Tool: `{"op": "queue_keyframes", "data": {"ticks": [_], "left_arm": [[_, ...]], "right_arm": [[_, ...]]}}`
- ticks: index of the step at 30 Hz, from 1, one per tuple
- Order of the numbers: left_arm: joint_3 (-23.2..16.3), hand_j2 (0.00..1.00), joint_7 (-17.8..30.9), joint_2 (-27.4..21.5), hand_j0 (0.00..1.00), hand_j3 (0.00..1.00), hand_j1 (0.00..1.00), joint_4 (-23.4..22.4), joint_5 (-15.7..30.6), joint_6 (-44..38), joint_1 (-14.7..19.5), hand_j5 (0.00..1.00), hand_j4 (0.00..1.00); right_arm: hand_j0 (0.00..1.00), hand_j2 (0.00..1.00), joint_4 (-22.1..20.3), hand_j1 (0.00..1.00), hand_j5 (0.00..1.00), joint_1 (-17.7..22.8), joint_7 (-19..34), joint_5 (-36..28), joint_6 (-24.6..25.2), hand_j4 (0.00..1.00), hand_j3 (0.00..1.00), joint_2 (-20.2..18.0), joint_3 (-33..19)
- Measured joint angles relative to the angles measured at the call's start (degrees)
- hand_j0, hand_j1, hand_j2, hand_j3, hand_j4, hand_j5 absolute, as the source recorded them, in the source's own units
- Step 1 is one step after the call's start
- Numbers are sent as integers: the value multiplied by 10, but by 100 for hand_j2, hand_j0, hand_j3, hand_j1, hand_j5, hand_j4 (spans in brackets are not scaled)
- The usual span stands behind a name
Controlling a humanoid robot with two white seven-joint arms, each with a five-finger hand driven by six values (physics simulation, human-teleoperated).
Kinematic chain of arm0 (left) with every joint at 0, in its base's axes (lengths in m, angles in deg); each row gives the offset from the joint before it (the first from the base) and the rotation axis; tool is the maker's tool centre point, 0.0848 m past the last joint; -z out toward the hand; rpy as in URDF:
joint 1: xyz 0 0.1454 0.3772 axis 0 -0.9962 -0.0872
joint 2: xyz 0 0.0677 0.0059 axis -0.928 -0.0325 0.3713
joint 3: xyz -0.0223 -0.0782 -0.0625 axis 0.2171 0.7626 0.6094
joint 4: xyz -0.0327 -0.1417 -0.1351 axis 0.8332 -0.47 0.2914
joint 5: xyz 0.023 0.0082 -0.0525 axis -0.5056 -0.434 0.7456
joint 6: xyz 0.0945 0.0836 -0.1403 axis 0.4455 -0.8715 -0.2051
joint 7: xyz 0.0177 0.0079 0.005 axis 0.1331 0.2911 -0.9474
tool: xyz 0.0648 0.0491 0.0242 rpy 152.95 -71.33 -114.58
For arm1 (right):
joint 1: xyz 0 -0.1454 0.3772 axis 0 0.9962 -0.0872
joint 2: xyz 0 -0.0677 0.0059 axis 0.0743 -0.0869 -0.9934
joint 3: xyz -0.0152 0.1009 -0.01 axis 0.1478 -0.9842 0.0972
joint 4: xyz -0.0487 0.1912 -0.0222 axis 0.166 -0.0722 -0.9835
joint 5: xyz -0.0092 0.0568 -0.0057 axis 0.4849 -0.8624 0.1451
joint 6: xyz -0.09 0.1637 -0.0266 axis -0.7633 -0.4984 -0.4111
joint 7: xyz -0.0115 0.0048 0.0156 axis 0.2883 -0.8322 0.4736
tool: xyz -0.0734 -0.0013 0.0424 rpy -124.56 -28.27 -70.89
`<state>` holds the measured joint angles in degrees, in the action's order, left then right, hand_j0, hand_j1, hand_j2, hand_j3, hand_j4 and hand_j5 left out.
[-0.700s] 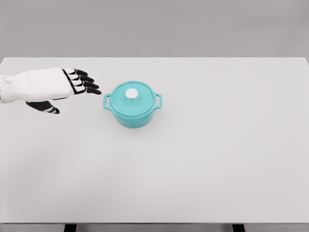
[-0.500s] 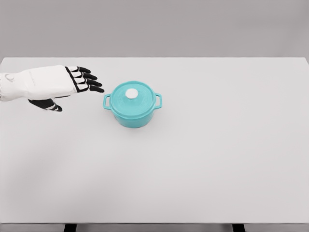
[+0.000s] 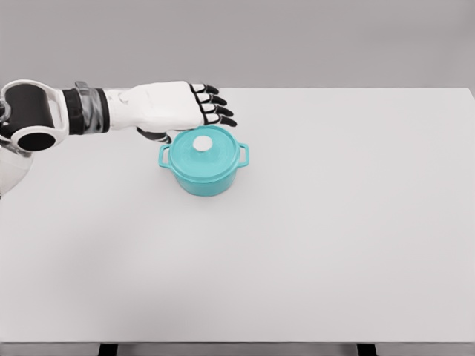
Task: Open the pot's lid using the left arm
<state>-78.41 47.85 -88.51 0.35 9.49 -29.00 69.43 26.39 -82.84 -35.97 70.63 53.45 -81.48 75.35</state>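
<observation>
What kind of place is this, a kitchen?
Likely a simulated test bench, not a kitchen: a plain white table, one teal pot, a robot's left hand above it, and a blank grey backdrop.

the pot (image 3: 204,172) and its lid (image 3: 203,150) looked like smooth teal enamel with a soft sheen, the knob (image 3: 202,143) matt white. the left hand (image 3: 167,107) had a smooth white plastic shell with black fingers (image 3: 217,110). the desk (image 3: 312,245) was matt, pale grey.
</observation>
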Motion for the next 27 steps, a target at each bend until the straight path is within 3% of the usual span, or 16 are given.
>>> {"op": "queue_keyframes", "data": {"ticks": [12, 27], "left_arm": [[-5, 100, 0, 31, 100, 100, 100, -5, -74, 0, -19, 100, 100], [-6, 100, 0, 37, 100, 100, 100, -38, -83, 0, -15, 100, 100]], "right_arm": [[100, 100, 0, 100, 100, 0, 0, 0, 0, 100, 100, 0, 0], [100, 100, 0, 100, 100, 0, 0, 0, 0, 100, 100, 0, 0]]}}
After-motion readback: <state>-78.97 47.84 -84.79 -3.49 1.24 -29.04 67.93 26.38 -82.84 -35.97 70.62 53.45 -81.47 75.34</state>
